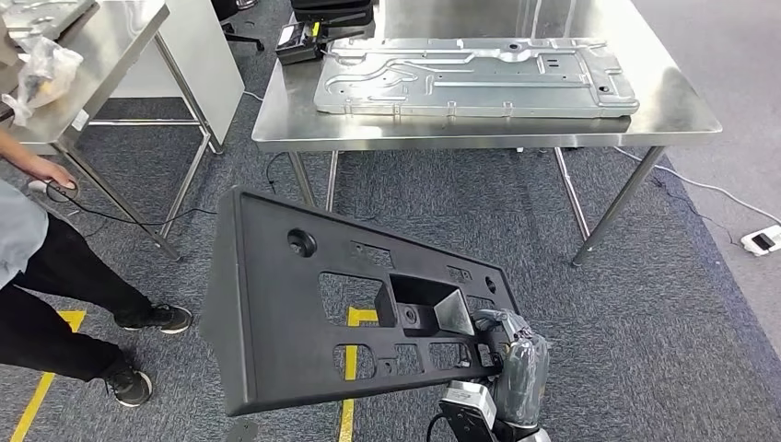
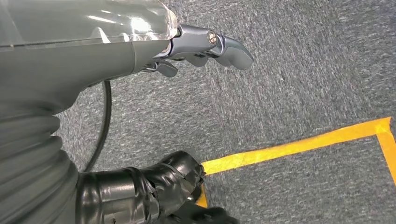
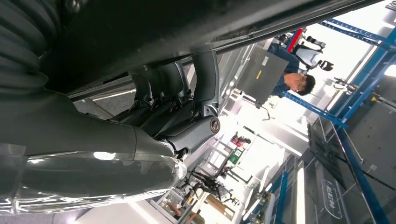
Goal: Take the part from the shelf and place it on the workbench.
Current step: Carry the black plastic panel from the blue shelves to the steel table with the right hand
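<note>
1. The right hand (image 1: 509, 354) holds a big black part (image 1: 304, 304). Its fingers grip the part's edge near the lower right corner.
2. The black part is flat and wide, with many cut-out holes. It is up in the air, tilted, above the grey carpet (image 1: 663, 322).
3. In the right wrist view, the dark fingers (image 3: 161, 93) curl up against the black part (image 3: 187, 23).
4. The left hand (image 2: 201, 46) hangs over the carpet (image 2: 303, 70) and holds nothing. Its fingers are loose and a little bent.
5. A shiny metal workbench (image 1: 672, 101) stands ahead, well apart from the part. A big flat metal panel (image 1: 474, 75) lies on it.
6. Yellow tape (image 1: 350, 368) runs along the carpet under the part.
7. A person (image 1: 37, 276) in dark trousers stands at the left, beside another metal table (image 1: 110, 37).
</note>
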### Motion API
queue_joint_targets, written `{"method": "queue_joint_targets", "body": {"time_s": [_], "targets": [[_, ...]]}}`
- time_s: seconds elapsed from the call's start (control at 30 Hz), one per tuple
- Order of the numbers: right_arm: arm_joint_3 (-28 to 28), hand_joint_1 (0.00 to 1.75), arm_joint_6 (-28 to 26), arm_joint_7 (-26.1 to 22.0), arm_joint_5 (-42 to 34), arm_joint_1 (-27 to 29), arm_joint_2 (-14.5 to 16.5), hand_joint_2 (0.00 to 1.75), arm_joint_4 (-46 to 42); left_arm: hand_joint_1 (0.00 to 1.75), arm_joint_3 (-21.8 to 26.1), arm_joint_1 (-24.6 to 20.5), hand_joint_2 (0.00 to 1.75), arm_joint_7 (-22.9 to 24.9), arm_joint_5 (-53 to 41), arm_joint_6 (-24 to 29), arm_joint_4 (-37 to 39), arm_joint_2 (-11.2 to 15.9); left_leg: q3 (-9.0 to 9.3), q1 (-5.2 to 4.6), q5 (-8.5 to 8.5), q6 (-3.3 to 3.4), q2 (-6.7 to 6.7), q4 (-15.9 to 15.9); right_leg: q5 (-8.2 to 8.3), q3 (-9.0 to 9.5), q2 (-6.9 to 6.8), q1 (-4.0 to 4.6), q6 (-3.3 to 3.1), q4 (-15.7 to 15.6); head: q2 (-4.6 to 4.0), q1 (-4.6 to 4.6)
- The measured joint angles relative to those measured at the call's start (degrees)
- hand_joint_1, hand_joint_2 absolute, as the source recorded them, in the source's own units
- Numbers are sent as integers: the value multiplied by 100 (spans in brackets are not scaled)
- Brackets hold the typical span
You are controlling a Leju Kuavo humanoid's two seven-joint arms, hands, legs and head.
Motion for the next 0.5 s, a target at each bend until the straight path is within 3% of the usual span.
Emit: {"method": "queue_joint_targets", "body": {"time_s": [0.03, 0.1, 0.17, 0.23, 0.3, 0.33, 0.37, 0.43, 0.5], "targets": [[0, 175, 0, 1, 0, 1, 0, 175, 0, 0, 1, 7, 175, 1, -3, 0, 0, 1, -48, -8, 180, 31, 0, -82, -47, 63, 6, 15, -2, -2, 1, 0], [0, 175, 0, 0, 0, 1, 0, 175, 0, 0, 1, 11, 175, 1, -11, 0, 0, 3, 125, -53, 732, 158, 1, -774, -150, 202, 13, 39, -2, -24, -1, 1], [1, 175, 0, -1, 0, -3, 1, 175, 0, 0, 1, 5, 175, 3, -14, 1, 0, 17, 362, -116, 1009, 302, 9, -1378, -237, 300, 11, 51, 36, -67, -1, 10], [2, 175, 0, 0, 0, -3, 1, 175, 1, 0, 2, 4, 175, 4, -14, 2, 0, 28, 468, -155, 965, 368, 15, -1574, -239, 394, 6, 46, 104, -95, -1, 15], [2, 175, 0, 0, 2, -8, 1, 175, -1, 0, 3, 10, 175, 1, -15, 2, 0, 21, 613, -131, 933, 375, -3, -1718, -186, 440, -4, 41, 160, 1, -1, 12], [2, 175, 0, -2, 3, -15, 0, 175, -2, 0, 3, 10, 175, -1, -16, 2, 0, 17, 710, -112, 913, 381, -9, -1774, -189, 372, -8, 41, 183, 162, 0, 14], [2, 175, 0, -5, 4, -26, -1, 175, -2, 0, 3, 7, 175, -2, -17, 2, 0, 13, 803, -92, 888, 389, -16, -1820, -245, 238, -9, 41, 204, 414, 0, 15], [2, 175, 0, -10, 4, -31, -3, 175, 1, 0, 3, 0, 175, -3, -18, 2, 0, 10, 916, -85, 809, 403, -14, -1845, -493, -206, -9, 28, 242, 1032, -1, 15], [2, 175, 0, -11, 4, -21, -4, 175, 9, 0, 4, 9, 175, -3, -23, 2, 0, 9, 1033, -79, 699, 393, -18, -1843, -702, -616, -11, 17, 280, 1377, 0, 14]]}}
